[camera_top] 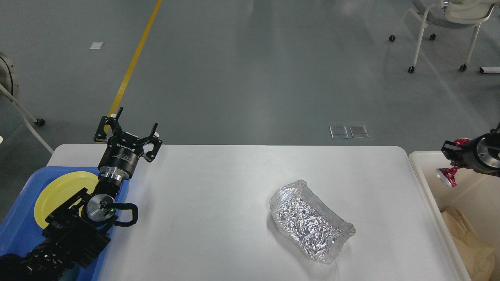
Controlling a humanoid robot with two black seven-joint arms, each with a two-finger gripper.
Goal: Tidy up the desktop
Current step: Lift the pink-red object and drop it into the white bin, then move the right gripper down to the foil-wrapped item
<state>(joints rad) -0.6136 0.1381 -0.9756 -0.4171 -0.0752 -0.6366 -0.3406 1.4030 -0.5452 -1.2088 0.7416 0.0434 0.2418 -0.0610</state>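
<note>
White desktop [218, 218] bears crumpled foil bag [310, 220] and blue tray [17, 234].

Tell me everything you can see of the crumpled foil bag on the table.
The foil bag is crinkled and shiny silver, with clear edges. It looks like thin aluminium foil and seems empty. It lies on the white desktop, right of the middle and near the front edge, turned at a slant. Nothing but the desktop touches it; both grippers are well away from it.
</note>
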